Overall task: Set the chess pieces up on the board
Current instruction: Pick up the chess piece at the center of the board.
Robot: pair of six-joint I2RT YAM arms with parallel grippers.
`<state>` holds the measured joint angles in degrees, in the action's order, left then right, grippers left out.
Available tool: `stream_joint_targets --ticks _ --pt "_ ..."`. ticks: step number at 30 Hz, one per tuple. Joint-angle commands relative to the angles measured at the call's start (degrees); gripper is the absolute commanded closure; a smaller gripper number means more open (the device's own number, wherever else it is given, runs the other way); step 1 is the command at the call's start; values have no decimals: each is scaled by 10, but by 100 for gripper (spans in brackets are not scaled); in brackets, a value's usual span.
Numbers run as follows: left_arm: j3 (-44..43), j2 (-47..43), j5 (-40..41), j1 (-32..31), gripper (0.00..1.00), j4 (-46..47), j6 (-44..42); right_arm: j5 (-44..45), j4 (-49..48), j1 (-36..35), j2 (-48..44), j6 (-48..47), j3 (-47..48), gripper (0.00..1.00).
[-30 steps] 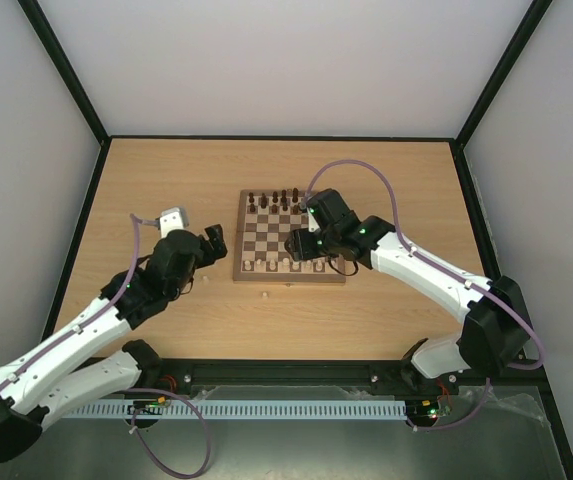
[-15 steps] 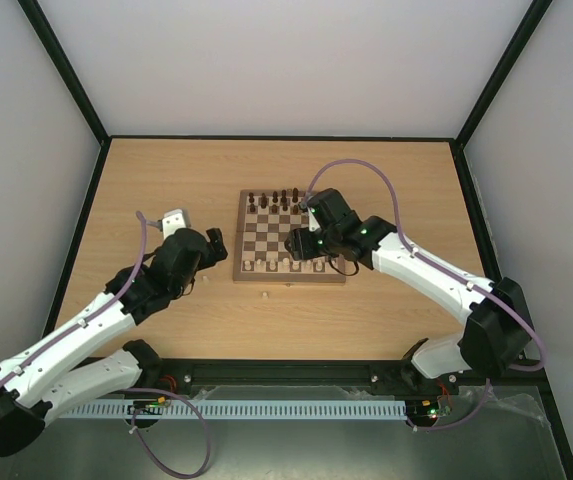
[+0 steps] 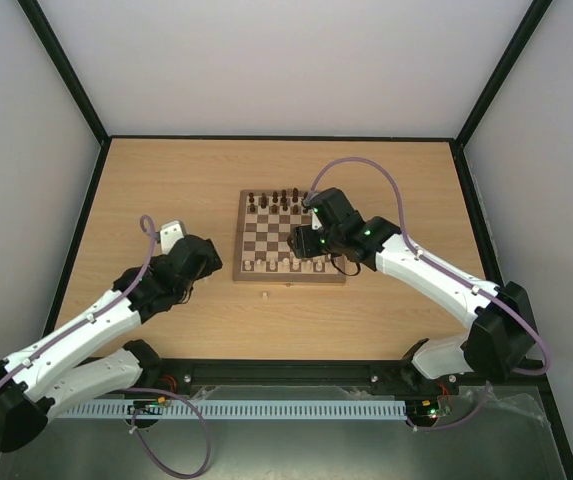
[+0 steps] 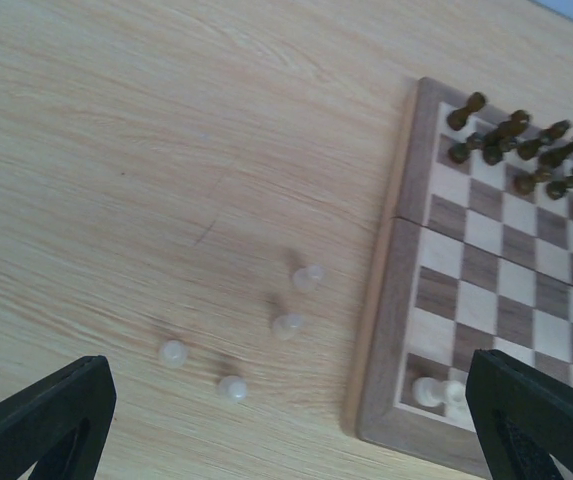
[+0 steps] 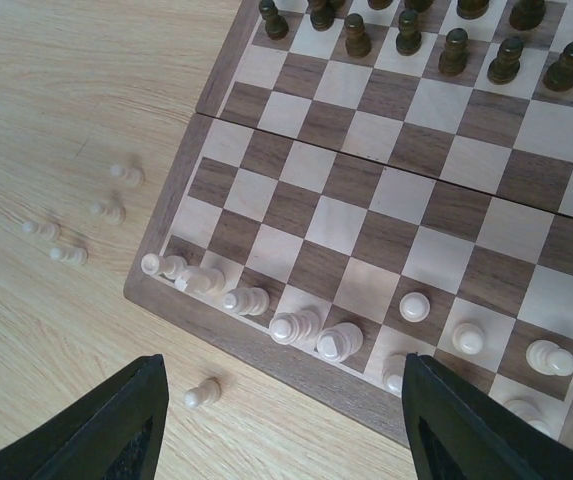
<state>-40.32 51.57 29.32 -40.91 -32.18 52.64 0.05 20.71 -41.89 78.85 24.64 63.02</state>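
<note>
Your left gripper (image 4: 291,418) hangs over the table (image 4: 116,150) just left of the board (image 4: 486,290), fingers spread wide with nothing between them, and four pale chess pieces (image 4: 288,325) sit loose on the wood below it. Your right gripper (image 5: 301,420) is likewise wide open and empty above the board's near edge, where more pale pieces line the nearest squares. One lone pale piece (image 5: 203,393) sits just off that edge, and the dark pieces (image 5: 406,35) fill the far side.
</note>
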Motion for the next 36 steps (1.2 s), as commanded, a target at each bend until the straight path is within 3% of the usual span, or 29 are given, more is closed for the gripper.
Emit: stream_joint_targets --ticks 1,8,15,26,36 --pt "7 24 45 6 1 -34 21 6 20 3 -3 -4 -7 36" --pt "30 66 48 48 1 -9 3 14 21 3 11 -6 -7 36" --pt "86 87 -37 141 1 78 -49 16 22 2 15 -6 -6 35" --pt "103 180 -93 165 2 161 -76 13 24 3 25 -7 -4 35" --pt "113 187 -94 171 27 158 -68 13 24 3 27 -8 -4 35"
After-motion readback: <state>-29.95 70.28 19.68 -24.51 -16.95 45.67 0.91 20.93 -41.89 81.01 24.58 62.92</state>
